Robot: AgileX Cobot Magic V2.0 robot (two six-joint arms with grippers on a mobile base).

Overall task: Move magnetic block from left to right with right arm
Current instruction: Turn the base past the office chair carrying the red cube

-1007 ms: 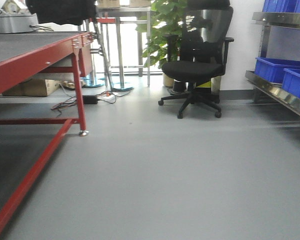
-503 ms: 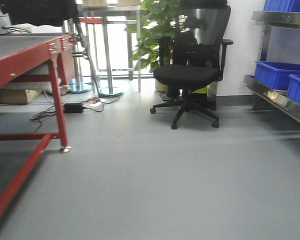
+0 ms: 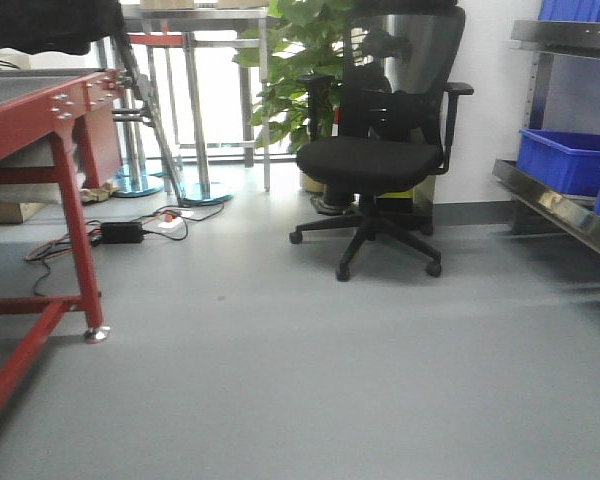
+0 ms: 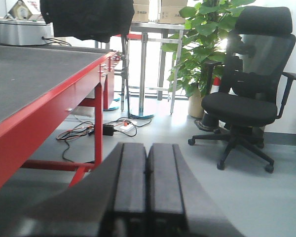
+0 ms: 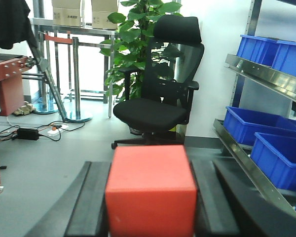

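The right gripper [image 5: 151, 217] is clamped on the magnetic block [image 5: 150, 185]: its two dark fingers [image 5: 91, 202] press against the left and right faces of the red cube, which sits between them, raised above the grey floor. The left gripper's [image 4: 147, 190] pads [image 4: 130, 182] are pressed flat together with nothing between them.

Past the right gripper, blue bins [image 5: 259, 123] sit on a steel shelf [image 5: 266, 74]; the angle hides their insides. Two cardboard boxes [image 5: 66, 10] stand on a steel table [image 5: 76, 22], any print on them too small to read.

The block shows only in the right wrist view. The left wrist view best shows the dark top of the red-framed table [image 4: 34, 74], with a black cloth [image 4: 86, 19] hanging above its far end. The front view takes in the office chair [image 3: 375, 160], the potted plant [image 3: 290, 70] behind it and a black adapter with cables [image 3: 120, 232] on the floor.
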